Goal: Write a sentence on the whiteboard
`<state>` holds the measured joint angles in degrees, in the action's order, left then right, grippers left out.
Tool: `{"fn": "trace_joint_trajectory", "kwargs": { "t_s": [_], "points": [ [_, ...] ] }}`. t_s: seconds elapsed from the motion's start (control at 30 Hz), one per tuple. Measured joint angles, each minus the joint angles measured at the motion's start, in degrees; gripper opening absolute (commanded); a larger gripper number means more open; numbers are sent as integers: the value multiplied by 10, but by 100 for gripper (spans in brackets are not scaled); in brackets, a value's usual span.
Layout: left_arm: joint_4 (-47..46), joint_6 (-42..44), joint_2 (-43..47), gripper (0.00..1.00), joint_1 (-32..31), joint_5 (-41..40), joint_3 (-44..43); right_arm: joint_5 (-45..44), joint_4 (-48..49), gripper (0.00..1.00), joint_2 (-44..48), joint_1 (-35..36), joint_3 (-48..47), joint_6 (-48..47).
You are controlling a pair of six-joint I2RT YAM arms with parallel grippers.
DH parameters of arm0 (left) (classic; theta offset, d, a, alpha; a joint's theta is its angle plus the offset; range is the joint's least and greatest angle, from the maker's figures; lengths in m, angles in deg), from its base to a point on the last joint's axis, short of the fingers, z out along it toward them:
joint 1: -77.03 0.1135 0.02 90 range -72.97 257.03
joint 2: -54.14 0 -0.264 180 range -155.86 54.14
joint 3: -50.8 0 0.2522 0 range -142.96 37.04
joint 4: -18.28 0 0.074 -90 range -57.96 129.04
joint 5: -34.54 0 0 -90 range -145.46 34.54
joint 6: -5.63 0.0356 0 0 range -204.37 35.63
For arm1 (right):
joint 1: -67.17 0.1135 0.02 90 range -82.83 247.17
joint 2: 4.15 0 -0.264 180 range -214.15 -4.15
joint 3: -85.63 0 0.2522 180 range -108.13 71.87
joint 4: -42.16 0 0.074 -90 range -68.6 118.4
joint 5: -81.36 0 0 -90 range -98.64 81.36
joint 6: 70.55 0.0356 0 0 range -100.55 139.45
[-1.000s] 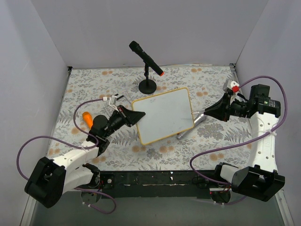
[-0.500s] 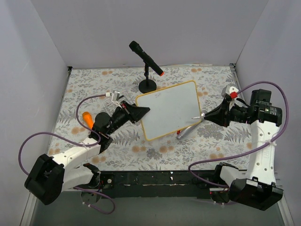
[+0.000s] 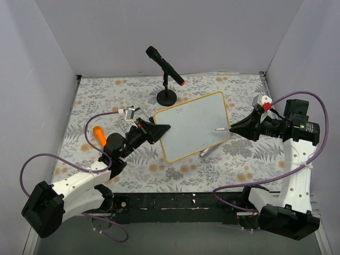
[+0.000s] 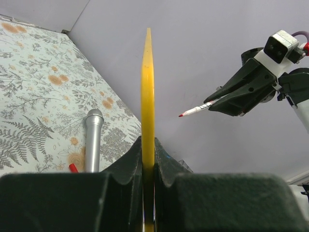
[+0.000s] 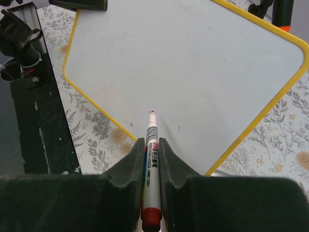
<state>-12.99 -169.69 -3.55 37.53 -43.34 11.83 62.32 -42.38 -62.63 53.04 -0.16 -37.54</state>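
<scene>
Whiteboard (image 3: 191,125): held clear of the floral table cover (image 3: 239,93) and tilted, gripped by its left edge only; edge-on in the left wrist view
Left gripper (image 3: 159,129): fingers clamped tight on the board's yellow frame
Right gripper (image 3: 234,128): fingers pinched narrow on a red marker (image 3: 222,129), uncapped, with its tip aimed at the board face
Change over the last second: the board had risen and shifted back and to the right, so its right edge reached the marker; the tip now overlapped the right part of the face in the top view
Marker tip: apart from the surface, with a plain gap in the left wrist view
Sentence: none visible; the face was blank apart from a few tiny specks near the tip
Silver microphone (image 3: 204,152): lay on the cover, largely hidden under the board's near right edge
Meaning for the task: judged that the board had been presented to the pen and writing had not begun
Next move: close the gap gently while the left arm holds steady
Risk: a board gripped at one edge could swing under pen pressure
</scene>
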Motion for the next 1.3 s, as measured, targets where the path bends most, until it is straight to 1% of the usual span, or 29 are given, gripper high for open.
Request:
{"fn": "trace_joint_trajectory", "kwargs": {
  "t_s": [0.07, 0.17, 0.37, 0.5, 0.73, 0.9, 1.03, 1.3],
  "points": [
    [4, 2, 21, 0, 0, -7, 12, 0, 29, 1, 8, 10, 11, 24],
    [15, 7, 47, 0, 0, -15, 27, -7, 70, 1, 16, 47, 21, 67],
    [18, 18, 62, 0, -1, -25, 31, -51, 152, 1, 17, 161, 24, 145],
    [18, 24, 62, 0, -1, -27, 31, -79, 171, 1, -9, 228, 2, 167],
    [-5, 24, 44, 0, -1, -32, 39, -113, 194, 1, -60, 309, -49, 182],
    [-9, 20, 27, 0, -2, -49, 50, -116, 203, 1, -76, 343, -75, 191],
    [-11, 17, 19, 0, -2, -64, 61, -113, 209, 1, -85, 353, -92, 196],
    [-22, 11, 11, 0, -2, -81, 71, -126, 232, 1, -103, 367, -93, 209]
  ]
}}
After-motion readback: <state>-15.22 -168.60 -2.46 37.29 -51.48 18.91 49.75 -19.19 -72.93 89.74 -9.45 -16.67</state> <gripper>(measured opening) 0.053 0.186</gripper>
